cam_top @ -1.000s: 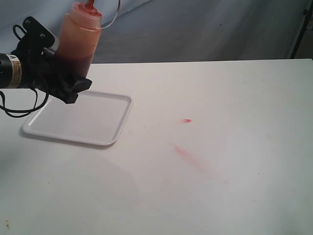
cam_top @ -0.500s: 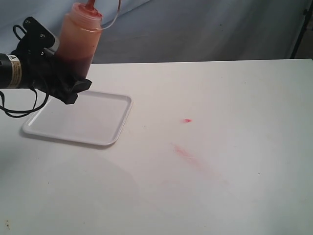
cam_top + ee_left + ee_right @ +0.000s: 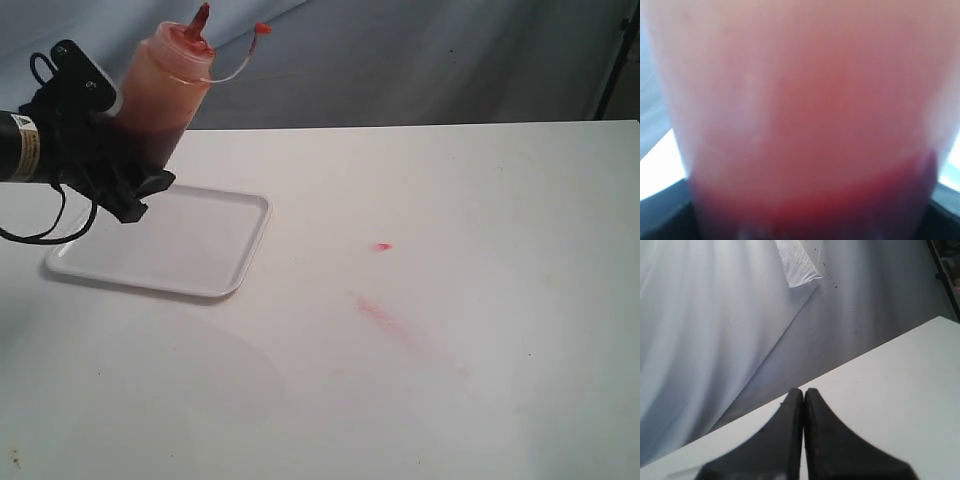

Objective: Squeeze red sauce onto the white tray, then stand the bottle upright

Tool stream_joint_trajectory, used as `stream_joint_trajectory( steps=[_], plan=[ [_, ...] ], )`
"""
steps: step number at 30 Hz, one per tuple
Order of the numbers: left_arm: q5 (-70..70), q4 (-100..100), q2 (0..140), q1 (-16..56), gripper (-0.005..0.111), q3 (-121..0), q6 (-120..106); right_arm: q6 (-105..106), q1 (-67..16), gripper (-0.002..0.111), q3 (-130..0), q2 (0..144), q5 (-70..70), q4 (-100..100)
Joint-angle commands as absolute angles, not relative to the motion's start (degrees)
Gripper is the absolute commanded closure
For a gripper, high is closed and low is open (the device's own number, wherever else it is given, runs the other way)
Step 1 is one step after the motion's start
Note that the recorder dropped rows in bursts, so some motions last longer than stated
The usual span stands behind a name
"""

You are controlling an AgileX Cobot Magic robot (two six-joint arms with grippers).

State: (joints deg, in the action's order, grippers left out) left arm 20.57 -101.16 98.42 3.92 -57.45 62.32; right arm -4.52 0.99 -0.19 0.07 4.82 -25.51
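left gripper (image 3: 140,168) is clamped around the lower half of the bottle (image 3: 165,85), black fingers wrapped on the part where the dark sauce (image 3: 150,128) sits. the bottle is up in the air, not touching anything below it, hanging over the far left end of the tray (image 3: 215,285). it's mostly upright but leaning a bit, nozzle (image 3: 201,18) pointing up and away from the tray's left end. the little cap (image 3: 262,28) sticks out on its thin tether, up above the tray's far right corner. the left wrist view is basically all bottle (image 3: 800,120), a blurry orange-pink wall with the darker red sauce (image 3: 810,210) pooled at the end nearest the gripper, and dark bits of the gripper at the corners of the picture.

the tray lies flat on the tabletop (image 3: 450,400), and what shows of its surface looks plain white. well off to the right of the tray there's one small bright red blob (image 3: 382,246) of sauce on the tabletop, and nearer the camera than that, a faint pink smear (image 3: 395,325) running diagonally away from the tray. behind the tray, past the tabletop's far edge, hangs a grey cloth (image 3: 420,60).

right gripper (image 3: 803,395) only shows in its own wrist view: fingers pressed together with nothing between them, hovering above the tabletop (image 3: 900,390) with the cloth (image 3: 715,330) behind. can't tell from that where it sits relative to the tray.
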Motion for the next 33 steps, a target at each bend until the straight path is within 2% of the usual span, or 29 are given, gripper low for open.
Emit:
stream_joint_trajectory(
  steps=[1, 5, 8, 12, 16, 18, 23, 27, 33],
  plan=[
    [10.8, -99.9, 97.3, 3.9, 0.107, -57.6, 62.5, -1.9, 1.1, 0.108, 0.0, 0.0, 7.8, -27.6],
    [5.8, -99.9, 97.3, 3.9, 0.107, -57.6, 61.5, -1.0, 1.1, 0.108, 0.0, 0.0, 9.4, -31.2],
    [4.0, -99.9, 97.3, 3.9, 0.107, -57.6, 59.3, 9.6, 1.1, 0.108, 0.0, 0.0, 12.8, -42.0],
    [1.6, -99.9, 97.3, 3.9, 0.107, -57.5, 59.1, 41.5, 1.1, 0.108, 0.0, 0.0, 20.9, -71.1],
    [-1.9, -99.9, 97.3, 3.9, 0.107, -57.5, 56.8, 74.8, 1.1, 0.108, 0.0, 0.0, 35.8, -97.0],
    [-3.4, -99.9, 97.3, 3.9, 0.107, -57.5, 56.8, 85.3, 1.1, 0.108, 0.0, 0.0, 43.4, -99.9],
    [-10.3, -99.9, 97.4, 3.9, 0.107, -55.4, 47.7, 94.2, 1.1, 0.108, 0.0, 2.8, 48.1, -99.9],
    [-13.5, -99.9, 97.4, 3.9, 0.107, -55.4, 42.4, 100.3, 1.1, 0.108, -7.2, 11.4, 48.4, -99.9],
    [-16.5, -99.9, 97.4, 3.9, 0.107, -55.4, 30.4, 112.9, 1.1, 0.108, -11.8, 41.5, 60.1, -99.9]
  ],
)
